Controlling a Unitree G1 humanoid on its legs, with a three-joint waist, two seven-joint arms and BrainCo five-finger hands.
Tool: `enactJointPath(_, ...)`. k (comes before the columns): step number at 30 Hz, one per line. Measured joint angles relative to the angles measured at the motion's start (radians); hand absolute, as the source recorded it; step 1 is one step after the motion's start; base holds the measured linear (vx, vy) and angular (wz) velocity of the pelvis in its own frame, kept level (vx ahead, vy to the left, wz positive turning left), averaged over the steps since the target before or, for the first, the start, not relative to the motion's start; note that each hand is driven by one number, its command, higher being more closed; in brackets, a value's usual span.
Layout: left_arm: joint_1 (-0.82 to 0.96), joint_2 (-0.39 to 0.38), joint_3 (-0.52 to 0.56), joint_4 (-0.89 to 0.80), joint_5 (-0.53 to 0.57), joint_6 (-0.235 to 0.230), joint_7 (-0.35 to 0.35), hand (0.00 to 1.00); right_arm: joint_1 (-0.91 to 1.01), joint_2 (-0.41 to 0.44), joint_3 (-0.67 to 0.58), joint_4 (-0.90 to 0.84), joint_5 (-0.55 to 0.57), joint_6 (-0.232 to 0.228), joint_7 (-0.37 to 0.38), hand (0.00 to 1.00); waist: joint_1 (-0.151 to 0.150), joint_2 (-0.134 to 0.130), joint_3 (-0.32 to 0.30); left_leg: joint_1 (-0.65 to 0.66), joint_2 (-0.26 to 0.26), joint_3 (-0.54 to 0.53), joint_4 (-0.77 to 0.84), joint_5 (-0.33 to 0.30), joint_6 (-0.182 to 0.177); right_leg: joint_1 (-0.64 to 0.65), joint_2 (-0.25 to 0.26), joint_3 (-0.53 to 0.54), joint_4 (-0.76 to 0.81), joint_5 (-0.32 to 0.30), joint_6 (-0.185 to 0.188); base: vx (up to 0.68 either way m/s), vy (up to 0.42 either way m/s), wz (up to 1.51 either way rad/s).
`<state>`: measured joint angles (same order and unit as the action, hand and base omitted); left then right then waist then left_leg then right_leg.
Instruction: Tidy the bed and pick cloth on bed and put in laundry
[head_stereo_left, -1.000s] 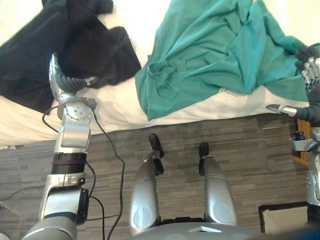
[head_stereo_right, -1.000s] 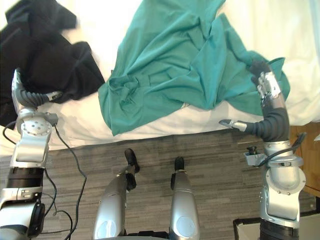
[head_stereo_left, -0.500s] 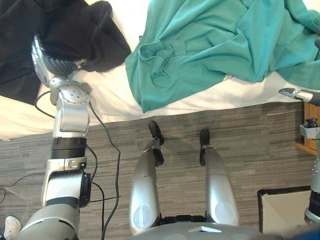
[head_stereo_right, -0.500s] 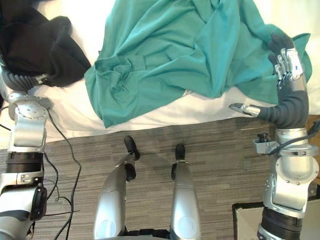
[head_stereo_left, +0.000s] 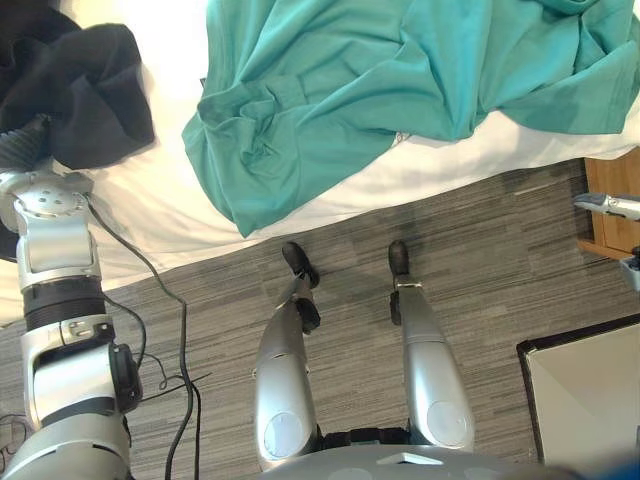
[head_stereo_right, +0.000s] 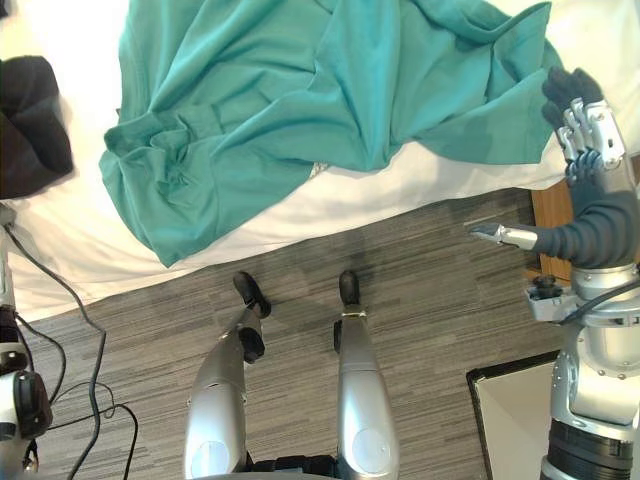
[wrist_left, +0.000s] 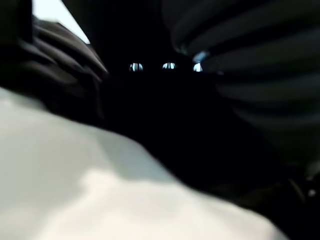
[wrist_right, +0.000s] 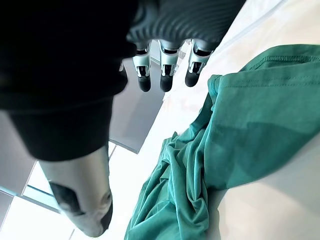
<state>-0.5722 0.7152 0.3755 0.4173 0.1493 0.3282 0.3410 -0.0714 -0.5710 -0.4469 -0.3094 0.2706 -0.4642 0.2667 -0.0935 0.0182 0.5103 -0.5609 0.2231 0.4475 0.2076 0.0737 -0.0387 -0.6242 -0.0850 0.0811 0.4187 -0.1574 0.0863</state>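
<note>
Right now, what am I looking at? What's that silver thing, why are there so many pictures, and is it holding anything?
It's a walking robot with two silver arms and hands. Two pictures come from cameras in its head, looking down at the edge of a bed and the grey floor. The other two come from small cameras on its wrists, each looking along its own hand.

On the white bed lies a big crumpled green cloth that reaches the bed's edge. A black cloth lies beside it, on the robot's left.

The right hand is near the green cloth's corner. It is open and holds nothing. The left hand is right up against the black cloth, but its wrist picture is too dark to tell whether it has hold of it.
</note>
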Motion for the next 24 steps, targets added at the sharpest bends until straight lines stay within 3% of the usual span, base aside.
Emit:
enactJointPath(2,0.019,-0.007,-0.014,0.008,-0.027,-0.033,-0.03,1.0,0.001,0.0,0.03,0.0,0.0,0.0,-0.01,0.0,0.0,0.0,0.0,0.023,-0.004,0.002,-0.005,0.0,0.0,0.021,-0.003,-0.001,-0.002,0.001,0.001,0.04,-0.006,-0.03)
enactJointPath(4,0.061,-0.048,-0.029,0.019,-0.061,-0.123,-0.056,1.0,0.0,0.002,0.094,0.0,-0.03,0.0,-0.029,0.0,0.002,0.0,0.0,0.067,-0.014,0.005,-0.018,-0.001,0.001,0.062,-0.01,-0.002,-0.008,0.0,0.001,0.0,0.0,0.0)
enactJointPath(6,0.097,-0.076,-0.049,0.017,-0.092,-0.183,-0.061,1.0,0.0,0.008,0.129,0.0,-0.061,0.0,-0.04,0.0,0.004,0.001,-0.001,0.09,-0.017,0.006,-0.018,-0.005,0.003,0.089,-0.013,-0.002,-0.018,0.0,0.001,0.0,0.0,0.0)
enactJointPath(7,0.141,-0.116,-0.071,0.007,-0.128,-0.259,-0.064,1.0,0.002,0.025,0.165,-0.006,-0.114,0.006,-0.058,0.0,0.007,0.003,-0.003,0.113,-0.021,0.005,-0.019,-0.009,0.006,0.119,-0.017,-0.007,-0.026,0.0,0.002,0.01,0.011,0.03)
enactJointPath(8,0.153,-0.131,-0.073,0.003,-0.15,-0.284,-0.07,1.0,0.003,0.032,0.173,-0.011,-0.134,0.01,-0.065,0.0,0.008,0.003,-0.004,0.119,-0.023,0.005,-0.019,-0.01,0.007,0.127,-0.017,-0.009,-0.028,0.0,0.002,0.0,0.015,0.08)
enactJointPath(10,0.234,-0.226,-0.098,-0.047,-0.282,-0.408,-0.131,1.0,0.027,0.081,0.22,-0.031,-0.23,0.044,-0.109,0.0,0.033,0.005,-0.017,0.148,-0.031,-0.001,-0.019,-0.017,0.011,0.163,-0.024,-0.013,-0.035,-0.003,0.005,0.0,0.016,0.07)
enactJointPath(13,0.367,-0.344,-0.17,-0.133,-0.358,-0.502,-0.207,1.0,0.075,0.142,0.305,-0.03,-0.336,0.101,-0.158,0.0,0.059,-0.003,-0.073,0.162,-0.04,-0.025,-0.014,-0.023,0.015,0.206,-0.036,-0.041,-0.044,-0.011,0.009,0.03,0.007,0.25)
enactJointPath(16,0.483,-0.425,-0.234,-0.188,-0.373,-0.519,-0.263,1.0,0.113,0.181,0.364,-0.028,-0.402,0.131,-0.202,0.0,0.087,-0.022,-0.114,0.181,-0.043,-0.054,-0.013,-0.028,0.011,0.252,-0.04,-0.072,-0.061,-0.017,0.005,0.05,0.002,0.3)
enactJointPath(18,0.595,-0.481,-0.272,-0.218,-0.366,-0.509,-0.317,1.0,0.127,0.233,0.402,0.009,-0.438,0.147,-0.246,0.0,0.112,-0.064,-0.139,0.195,-0.043,-0.088,-0.014,-0.034,0.003,0.29,-0.037,-0.102,-0.073,-0.026,-0.002,0.02,-0.014,0.31)
enactJointPath(21,0.674,-0.491,-0.284,-0.228,-0.354,-0.484,-0.38,1.0,0.071,0.273,0.423,0.179,-0.475,0.18,-0.312,0.0,0.136,-0.095,-0.155,0.193,-0.051,-0.134,-0.028,-0.021,-0.005,0.324,-0.029,-0.128,-0.109,-0.025,-0.006,0.01,0.0,0.36)
enactJointPath(24,0.69,-0.485,-0.272,-0.228,-0.352,-0.449,-0.436,1.0,-0.003,0.285,0.447,0.366,-0.511,0.23,-0.354,0.0,0.165,-0.098,-0.156,0.192,-0.055,-0.166,-0.046,0.002,0.003,0.35,-0.023,-0.15,-0.153,0.0,-0.008,0.03,0.002,0.19)
